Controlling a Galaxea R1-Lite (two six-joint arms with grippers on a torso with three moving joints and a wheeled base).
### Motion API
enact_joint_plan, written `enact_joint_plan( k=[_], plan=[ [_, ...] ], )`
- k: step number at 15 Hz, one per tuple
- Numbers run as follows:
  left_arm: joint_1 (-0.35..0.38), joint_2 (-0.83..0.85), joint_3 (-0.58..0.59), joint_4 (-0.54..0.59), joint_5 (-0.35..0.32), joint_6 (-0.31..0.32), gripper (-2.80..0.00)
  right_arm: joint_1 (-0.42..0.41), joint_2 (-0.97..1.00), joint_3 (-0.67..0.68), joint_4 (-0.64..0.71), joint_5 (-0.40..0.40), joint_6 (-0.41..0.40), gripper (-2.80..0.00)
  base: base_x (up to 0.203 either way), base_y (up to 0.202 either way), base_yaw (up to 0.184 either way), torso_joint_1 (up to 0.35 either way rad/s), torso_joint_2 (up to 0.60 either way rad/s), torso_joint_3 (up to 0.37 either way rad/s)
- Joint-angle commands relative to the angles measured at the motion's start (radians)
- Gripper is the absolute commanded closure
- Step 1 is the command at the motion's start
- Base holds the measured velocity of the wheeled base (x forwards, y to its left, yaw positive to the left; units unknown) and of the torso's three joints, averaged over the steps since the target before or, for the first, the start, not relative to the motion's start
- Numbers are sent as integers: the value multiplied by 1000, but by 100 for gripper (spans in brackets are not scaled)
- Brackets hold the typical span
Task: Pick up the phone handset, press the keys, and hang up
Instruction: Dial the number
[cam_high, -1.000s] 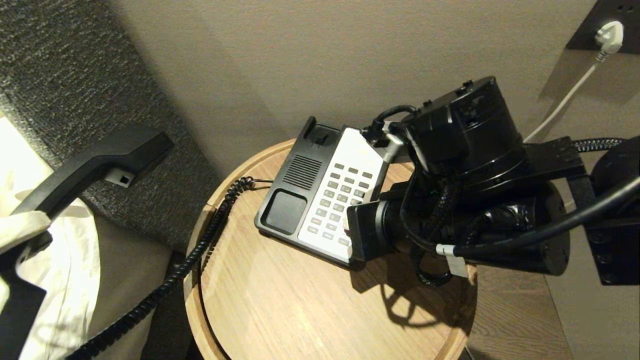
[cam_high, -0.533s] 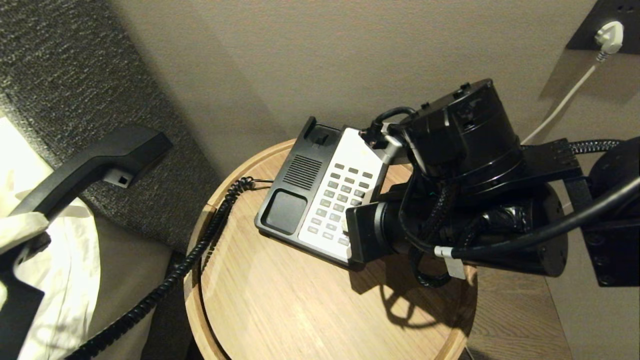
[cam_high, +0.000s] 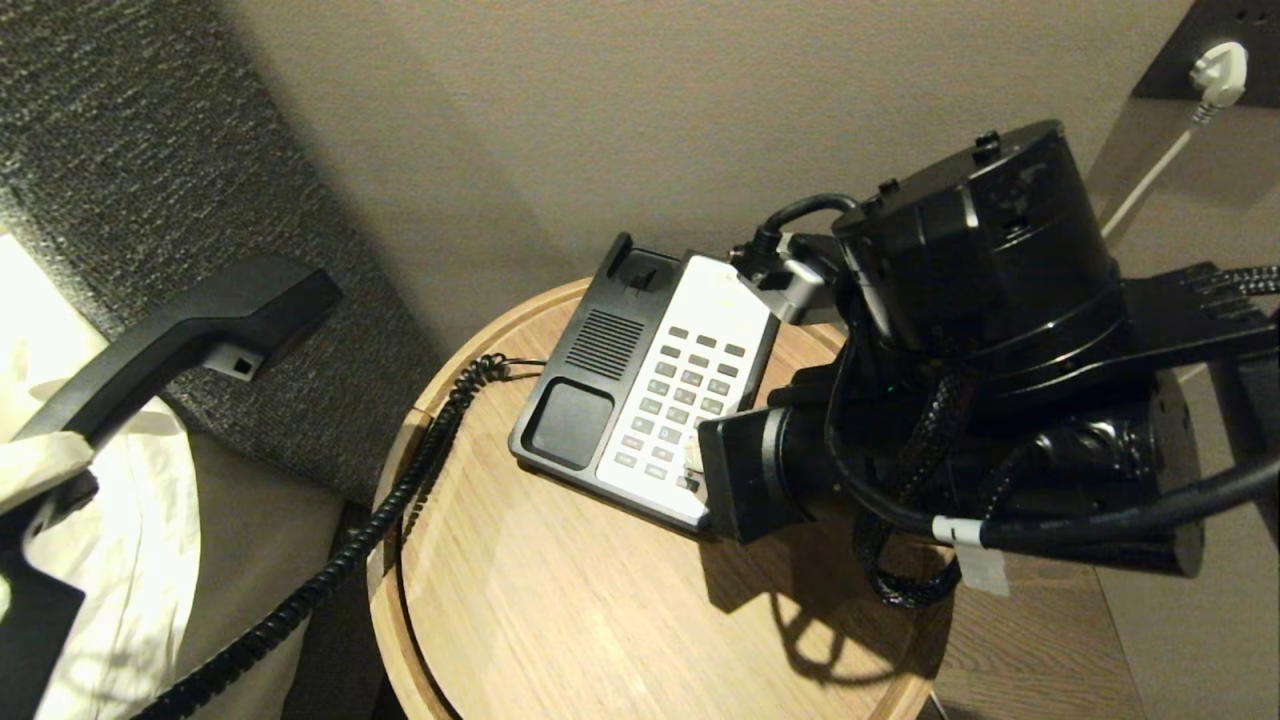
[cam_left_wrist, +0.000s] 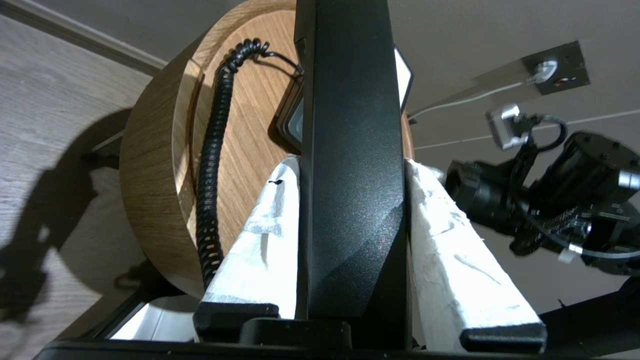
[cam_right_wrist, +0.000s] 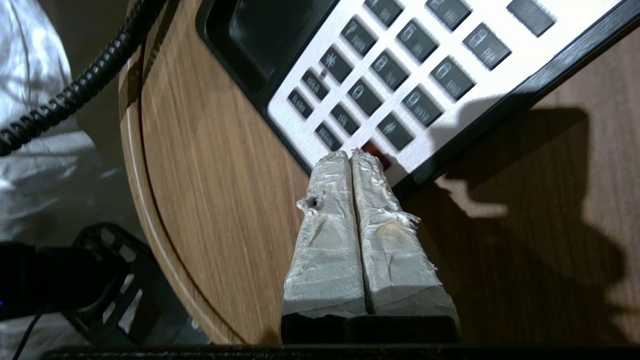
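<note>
The black phone handset (cam_high: 190, 340) hangs in the air at the far left, off the table. My left gripper (cam_left_wrist: 352, 165) is shut on its shaft (cam_left_wrist: 350, 150), with white-wrapped fingers (cam_left_wrist: 265, 235) on both sides. The black coiled cord (cam_high: 400, 480) runs from it to the black-and-white phone base (cam_high: 560, 420) on the round wooden table (cam_high: 560, 620). My right gripper (cam_right_wrist: 352, 156) is shut and empty. Its tips are over the nearest corner of the grey keys (cam_right_wrist: 390, 77), beside a red key (cam_right_wrist: 376, 151). In the head view the right wrist hides part of the keypad.
A dark upholstered headboard (cam_high: 120, 130) and white bedding (cam_high: 130, 560) lie to the left of the table. A white plug (cam_high: 1220, 70) sits in a wall socket at the upper right. The table has a raised rim (cam_right_wrist: 137, 165), and wooden floor shows beyond it.
The right arm's wrist housing has lifted and shifted right in the head view, while the shut fingertips stay at the near rows of keys. The left gripper and handset have barely moved.
</note>
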Motion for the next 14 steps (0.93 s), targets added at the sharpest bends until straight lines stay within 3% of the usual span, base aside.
enact_joint_plan(
  k=[1,14],
  plan=[
    [0,0,0,2,1,-4,0,16,-8,4,8,0,5,0,0,0,0,0,0,0],
    [0,-1,3,2,1,-4,0,14,38,8,4,-11,3,0,0,0,0,0,0,0]
  ],
)
